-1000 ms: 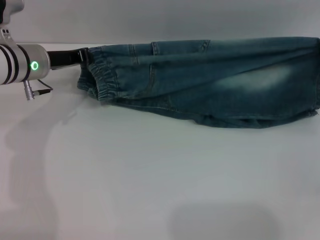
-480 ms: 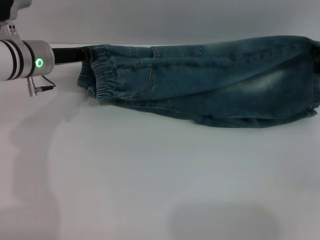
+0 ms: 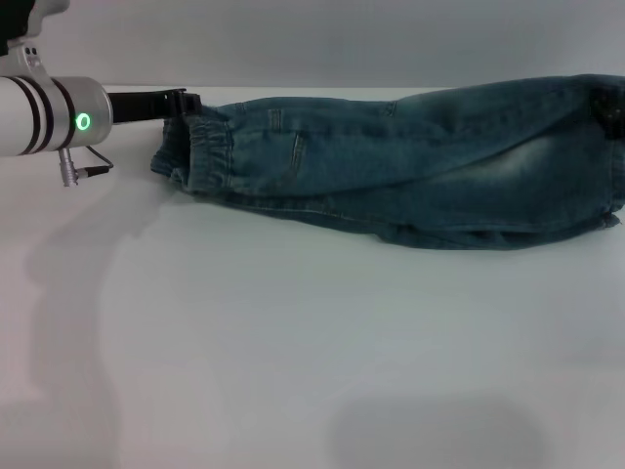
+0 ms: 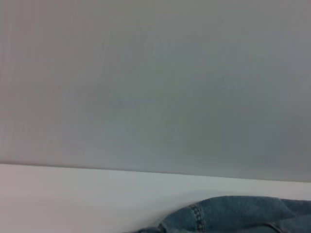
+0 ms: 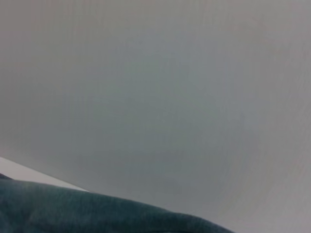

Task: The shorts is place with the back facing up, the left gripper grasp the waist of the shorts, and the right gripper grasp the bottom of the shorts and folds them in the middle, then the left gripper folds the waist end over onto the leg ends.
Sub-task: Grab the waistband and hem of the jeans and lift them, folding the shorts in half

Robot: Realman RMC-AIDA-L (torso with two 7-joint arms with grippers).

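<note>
Rightward of the left gripper point(image 3: 181, 102), letting go of the waist of the shorts point(image 3: 200, 151), the shorts point(image 3: 420, 166) outstretched.

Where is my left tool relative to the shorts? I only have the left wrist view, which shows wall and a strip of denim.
Observer: The left tool is at the waist of the shorts, letting go of its far upper edge. The rest of the waistband droops to the table.
Operator: And the other end?
Observer: The leg ends lie to the robot's right, lifted along the far edge. The right tool barely shows there at the head view's border.
Operator: Is the middle fold done?
Observer: It looks so. The shorts form one long doubled strip between the tools, and the waist is not yet over the leg ends.
</note>
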